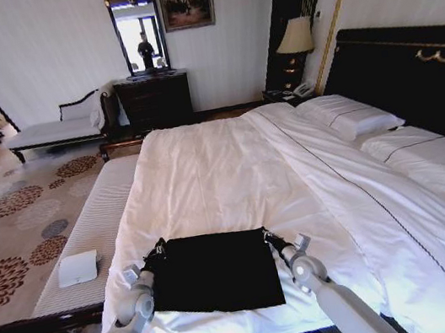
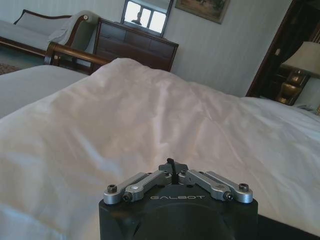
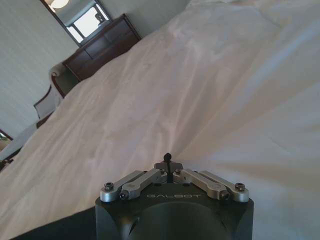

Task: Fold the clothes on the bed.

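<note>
Bed (image 1: 231, 165): very large, white duvet and sheets, two white pillows (image 1: 349, 117) at the head end by the tall dark headboard (image 1: 412, 75) with gold trim; duvet surface lightly creased, seen close up in both wrist views (image 2: 150, 125) (image 3: 210, 100). Striped bench (image 1: 96, 230): pale, dark-framed, running along the bed's foot-end edge on the robot's left; carries a small white flat box (image 1: 78, 267) near its near end. Dark wood dresser (image 1: 153, 101) with mirror (image 1: 137, 29): against the far wall, beyond the bed's far edge; a chaise (image 1: 58, 126) stands beside it on the left. Table lamp (image 1: 296, 37): on a nightstand at the far corner beside the headboard. Black T-shirt (image 1: 215, 272): lying flat on the duvet near the bed's near edge, squared into a rough rectangle, no lettering visible on the upward face. Left gripper (image 1: 153, 254): at the T-shirt's far left corner, fingers (image 2: 171, 162) drawn together to a point, a dark strip of cloth showing at the lower right corner in the left wrist view. Right gripper (image 1: 270, 238): at the T-shirt's far right corner, fingers (image 3: 167, 157) likewise closed to a point; black cloth shows at the frame corner below the gripper body in the right wrist view.
</note>
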